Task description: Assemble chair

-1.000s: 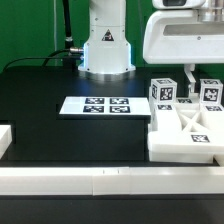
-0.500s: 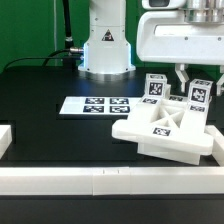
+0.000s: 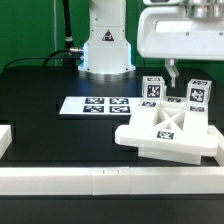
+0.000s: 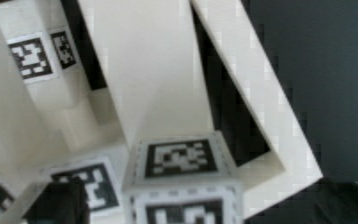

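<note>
The chair (image 3: 165,135) lies at the exterior view's right as one white cluster: an X-ribbed panel (image 3: 170,128) skewed on the black table, with tagged blocks (image 3: 153,89) standing behind it. My gripper (image 3: 190,76) hangs just above those blocks, open, and one finger (image 3: 172,72) shows clearly. In the wrist view the gripper (image 4: 190,210) has its dark fingers (image 4: 43,200) far apart on either side of a tagged block (image 4: 181,157), not pressing on it. White ribs of the panel (image 4: 140,70) fill that view.
The marker board (image 3: 92,105) lies flat at the table's middle. The robot base (image 3: 105,50) stands behind it. A long white rail (image 3: 100,180) runs along the front edge, and a short white piece (image 3: 5,140) sits at the exterior view's left.
The jaws have gone from partly open to wide open. The panel swung from square to skewed, then settled slightly toward the exterior view's right. The gripper rose a little.
</note>
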`<state>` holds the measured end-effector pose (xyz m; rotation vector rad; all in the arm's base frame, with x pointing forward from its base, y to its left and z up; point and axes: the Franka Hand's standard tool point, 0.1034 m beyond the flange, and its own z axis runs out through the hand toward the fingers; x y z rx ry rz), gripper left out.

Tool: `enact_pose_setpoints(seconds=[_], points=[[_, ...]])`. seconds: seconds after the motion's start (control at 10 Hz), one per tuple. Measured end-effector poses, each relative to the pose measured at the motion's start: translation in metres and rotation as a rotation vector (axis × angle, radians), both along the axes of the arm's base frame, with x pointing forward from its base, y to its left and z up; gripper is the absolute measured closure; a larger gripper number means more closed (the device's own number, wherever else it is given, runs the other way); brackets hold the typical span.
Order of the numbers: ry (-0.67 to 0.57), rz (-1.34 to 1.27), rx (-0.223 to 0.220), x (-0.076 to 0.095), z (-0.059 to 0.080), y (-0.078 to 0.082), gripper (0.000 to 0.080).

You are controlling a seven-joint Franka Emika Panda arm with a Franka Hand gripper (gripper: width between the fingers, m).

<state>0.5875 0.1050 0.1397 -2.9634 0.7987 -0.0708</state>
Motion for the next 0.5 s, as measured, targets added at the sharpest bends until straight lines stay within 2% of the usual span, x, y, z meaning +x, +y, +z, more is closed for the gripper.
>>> enact_pose_setpoints(seconds=[0.1,0.5], points=[[-0.001,0.0,0.005,0.0003,0.0094,0.0002,0.0151],[-0.001,0.0,0.002,0.0004,0.0049,0.0001,0.0151]])
